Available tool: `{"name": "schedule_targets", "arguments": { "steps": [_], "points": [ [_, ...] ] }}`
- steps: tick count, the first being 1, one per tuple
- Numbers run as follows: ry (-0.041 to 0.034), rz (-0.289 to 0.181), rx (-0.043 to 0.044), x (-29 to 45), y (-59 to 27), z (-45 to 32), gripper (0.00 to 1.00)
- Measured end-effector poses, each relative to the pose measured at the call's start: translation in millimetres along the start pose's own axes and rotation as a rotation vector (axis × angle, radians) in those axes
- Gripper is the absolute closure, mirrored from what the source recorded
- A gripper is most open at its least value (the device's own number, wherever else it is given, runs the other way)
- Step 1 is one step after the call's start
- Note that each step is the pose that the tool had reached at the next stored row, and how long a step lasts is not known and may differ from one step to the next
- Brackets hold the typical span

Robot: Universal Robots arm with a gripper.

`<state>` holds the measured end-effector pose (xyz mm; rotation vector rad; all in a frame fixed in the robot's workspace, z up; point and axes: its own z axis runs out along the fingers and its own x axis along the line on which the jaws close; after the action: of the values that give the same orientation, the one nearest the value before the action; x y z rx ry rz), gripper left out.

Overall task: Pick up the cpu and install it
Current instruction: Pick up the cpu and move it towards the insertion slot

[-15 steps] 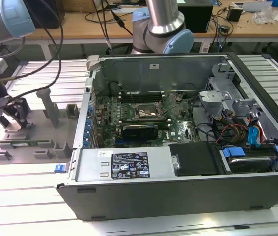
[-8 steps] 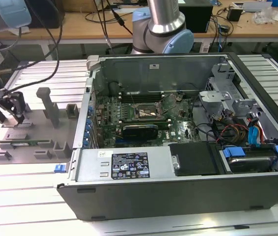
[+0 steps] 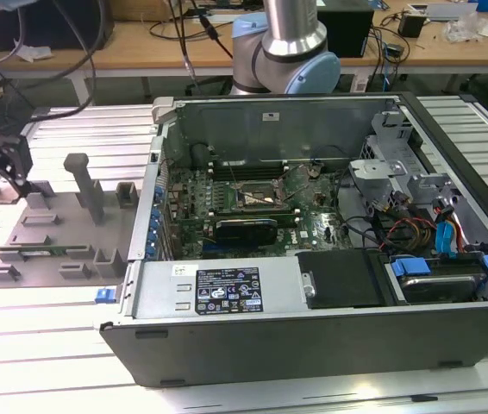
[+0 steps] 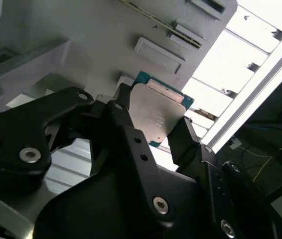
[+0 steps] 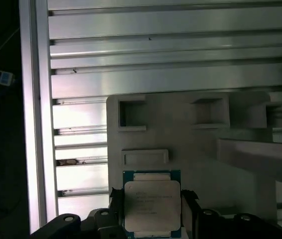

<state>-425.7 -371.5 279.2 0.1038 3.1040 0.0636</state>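
Observation:
The cpu [image 5: 152,205] is a flat square chip with a pale silver top and a thin green rim. It sits between the black fingers [image 5: 115,208] of my gripper [image 5: 152,214], which press on two opposite edges. In the second wrist view the cpu [image 4: 156,115] is held the same way by the gripper [image 4: 153,127], just over the grey fixture tray [image 4: 81,35]. In the exterior view the gripper [image 3: 3,168] is at the far left, above the tray's [image 3: 54,237] left end. The open socket [image 3: 257,200] lies on the motherboard inside the computer case.
The open computer case [image 3: 313,345] stands at the exterior view's right, with its power supply [image 3: 218,289], cables [image 3: 408,228] and drive bay. The tray carries upright posts [image 3: 78,177] and blocks. The arm's base [image 3: 287,52] rises behind the case. A ribbed metal table [image 5: 156,55] lies underneath.

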Motion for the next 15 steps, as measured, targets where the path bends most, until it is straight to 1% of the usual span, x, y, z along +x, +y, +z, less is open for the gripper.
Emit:
{"name": "schedule_targets", "arguments": {
  "steps": [2,3,4,5,7,9,10,13,14,15],
  "points": [
    [0.0,0.0,0.0,-0.2,0.3,-6.8,0.45],
    [0.0001,0.0,0.0,-0.4,0.5,-11.8,0.45],
    [0.0,0.0,0.0,-0.6,0.6,-15.2,0.45],
    [0.0,0.0,0.0,-0.8,0.9,-20.7,0.45],
    [0.0,0.0,0.0,-1.1,1.1,-27.1,0.45],
    [0.0001,0.0,0.0001,-1.4,1.6,-38.1,0.45],
    [0.0,0.0,0.0,-1.6,1.8,-42.0,0.45],
    [0.0,0.0,0.0,-1.9,2.1,-49.9,0.45],
    [0.0001,0.0,0.0,-2.1,2.3,-55.0,0.45],
    [0.0001,0.0,0.0,-2.2,2.4,-57.6,0.45]
  ]
}}
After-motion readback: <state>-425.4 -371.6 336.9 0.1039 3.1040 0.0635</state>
